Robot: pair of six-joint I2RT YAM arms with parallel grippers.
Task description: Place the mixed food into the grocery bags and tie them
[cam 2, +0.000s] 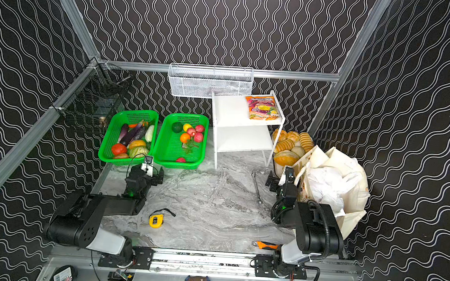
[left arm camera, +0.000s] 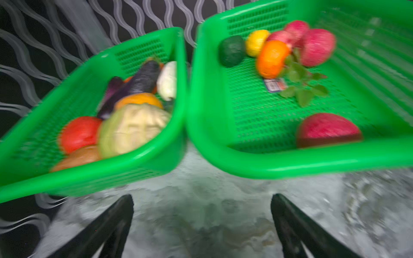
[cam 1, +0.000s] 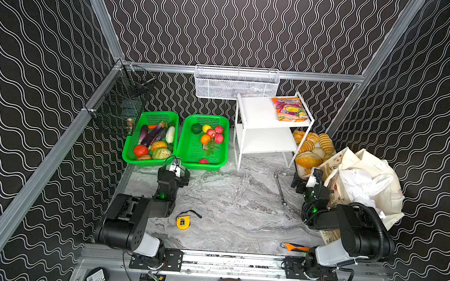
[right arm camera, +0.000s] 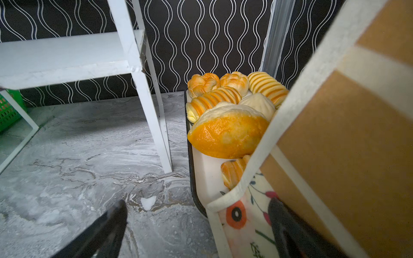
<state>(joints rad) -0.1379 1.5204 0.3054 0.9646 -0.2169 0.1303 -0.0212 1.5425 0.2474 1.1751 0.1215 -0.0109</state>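
The cream cloth tote point(cam 1: 392, 194) stands at the right with the white plastic bag point(cam 1: 360, 181) bunched in its mouth. My right gripper point(right arm camera: 197, 202) is open beside it, and the tote's flower-printed side point(right arm camera: 243, 214) lies between the fingers. An orange-pink snack packet point(cam 1: 290, 109) lies on the white shelf point(cam 1: 255, 112). Toy fruits, an orange point(left arm camera: 271, 59), a yellow one point(left arm camera: 257, 42) and pink ones point(left arm camera: 317, 47), sit in the right green basket point(cam 1: 191, 152). My left gripper point(left arm camera: 202, 196) is open and empty over the marble, just short of the two baskets.
The left green basket point(cam 1: 158, 113) holds toy vegetables. A tray of bread point(cam 1: 311, 149) sits behind the tote. On the marble lie a yellow tape measure point(cam 1: 183, 222), a wrench point(cam 1: 280, 187) and an orange cutter point(cam 1: 295, 247). A white mesh basket point(cam 1: 235, 83) hangs on the back wall.
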